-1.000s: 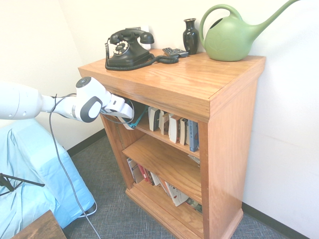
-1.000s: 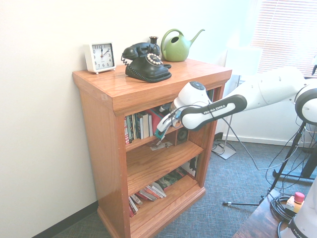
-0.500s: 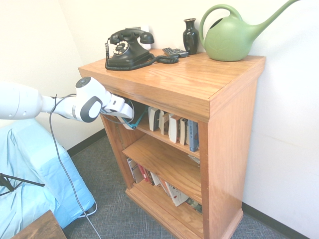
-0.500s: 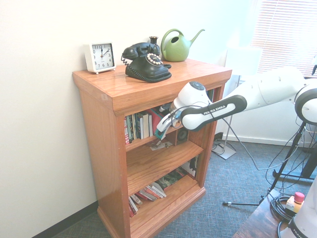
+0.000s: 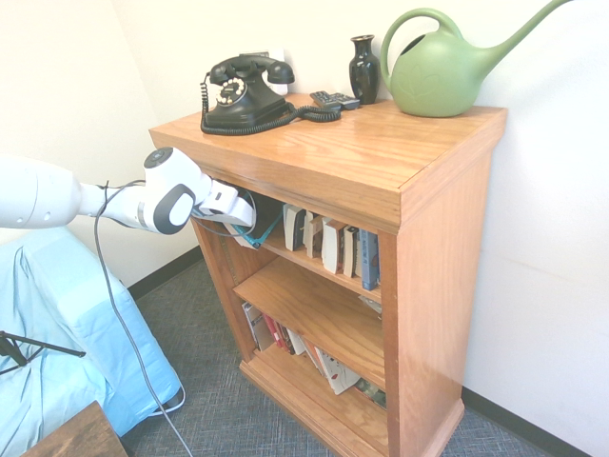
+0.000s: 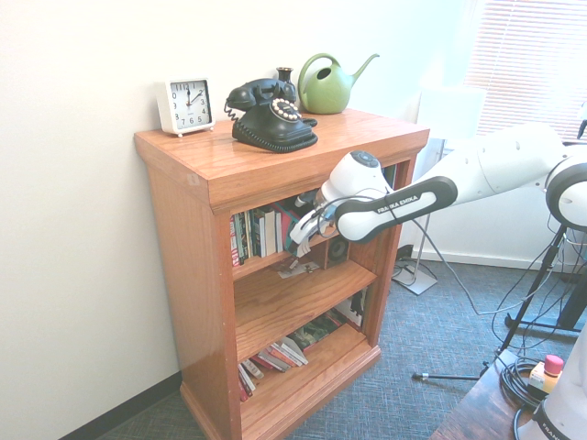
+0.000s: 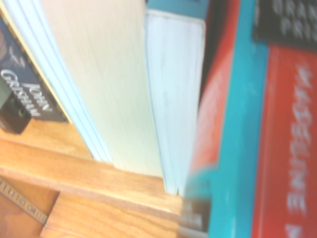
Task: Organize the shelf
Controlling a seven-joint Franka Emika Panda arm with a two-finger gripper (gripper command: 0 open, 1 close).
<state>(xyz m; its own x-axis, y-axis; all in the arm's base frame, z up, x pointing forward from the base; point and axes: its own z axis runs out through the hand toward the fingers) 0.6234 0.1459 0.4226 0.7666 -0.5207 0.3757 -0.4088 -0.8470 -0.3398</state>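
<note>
Bookcase (image 5: pixel 438 257), orange-brown wood, three tiers: the task's subject, standing against the wall. Arm (image 6: pixel 481 179), white Franka: reached in at the open front of the upper tier, where a book was apparently being set upright. Upper-tier row of books (image 5: pixel 343 249): page edges largely outward, the nearest beside the book being handled. Watering can (image 5: pixel 438 78), green; rotary telephone (image 5: pixel 245 105), black; alarm clock (image 6: pixel 186 106), white, square; vase (image 5: pixel 363 71), dark: all on the bookcase top, above the work. Book, teal and red (image 7: pixel 240 129): on the upper tier, aslant. The next move called for straightening it against the row, then backing out clear of the thick overhanging top and the neighbouring volumes. Fingers (image 6: pixel 301 236): at the upper tier; whether spread or pinching the book, could not be told.
</note>
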